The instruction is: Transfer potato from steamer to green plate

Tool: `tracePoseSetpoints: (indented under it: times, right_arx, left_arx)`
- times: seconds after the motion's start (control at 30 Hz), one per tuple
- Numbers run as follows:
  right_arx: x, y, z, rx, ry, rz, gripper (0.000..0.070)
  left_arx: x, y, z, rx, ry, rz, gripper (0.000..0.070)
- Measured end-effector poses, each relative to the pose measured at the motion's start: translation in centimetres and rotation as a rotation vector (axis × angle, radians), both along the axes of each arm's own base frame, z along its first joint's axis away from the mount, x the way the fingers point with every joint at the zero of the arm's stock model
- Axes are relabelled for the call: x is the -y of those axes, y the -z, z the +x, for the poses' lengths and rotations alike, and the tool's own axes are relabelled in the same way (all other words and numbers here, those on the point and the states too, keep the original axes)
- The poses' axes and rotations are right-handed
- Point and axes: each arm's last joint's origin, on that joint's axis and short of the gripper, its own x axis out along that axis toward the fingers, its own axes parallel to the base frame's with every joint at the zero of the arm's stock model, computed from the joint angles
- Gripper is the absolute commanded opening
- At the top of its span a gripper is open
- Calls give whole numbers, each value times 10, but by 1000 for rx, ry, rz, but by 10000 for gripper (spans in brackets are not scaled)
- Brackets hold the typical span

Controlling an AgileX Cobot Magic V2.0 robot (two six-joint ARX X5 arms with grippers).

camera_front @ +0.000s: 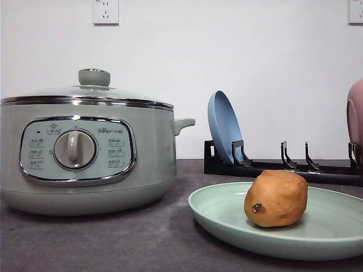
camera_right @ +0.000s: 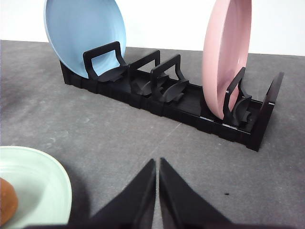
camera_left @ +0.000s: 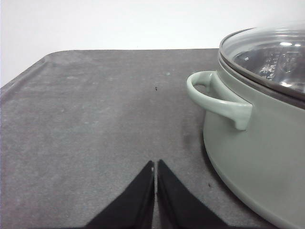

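The orange-brown potato [camera_front: 276,198] lies on the pale green plate [camera_front: 227,224] at the front right of the table; a sliver of the potato [camera_right: 6,200] and the plate rim [camera_right: 45,179] also appear in the right wrist view. The sage-green steamer [camera_front: 85,158] stands at the left with its glass lid on. In the left wrist view my left gripper [camera_left: 155,166] is shut and empty over the dark mat beside the steamer's side handle [camera_left: 217,98]. My right gripper [camera_right: 157,163] is shut and empty, over the mat between the plate and the rack.
A black dish rack [camera_front: 283,167] stands behind the green plate, holding a blue plate [camera_front: 224,127] upright at its left end and a pink dish [camera_right: 225,52] at its right end. Dark grey mat [camera_left: 95,119] covers the table.
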Motion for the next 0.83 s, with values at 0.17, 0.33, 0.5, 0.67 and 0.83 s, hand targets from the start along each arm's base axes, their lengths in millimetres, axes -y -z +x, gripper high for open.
tracePoseSetpoints:
  times: [0.17, 0.33, 0.5, 0.67, 0.83]
  right_arx:
    - [0, 0, 0, 0, 0, 0, 0]
    - [0, 0, 0, 0, 0, 0, 0]
    - [0, 0, 0, 0, 0, 0, 0]
    - [0, 0, 0, 0, 0, 0, 0]
    - [0, 0, 0, 0, 0, 0, 0]
  left_arx:
    - [0, 0, 0, 0, 0, 0, 0]
    - [0, 0, 0, 0, 0, 0, 0]
    - [0, 0, 0, 0, 0, 0, 0]
    - [0, 0, 0, 0, 0, 0, 0]
    - [0, 0, 0, 0, 0, 0, 0]
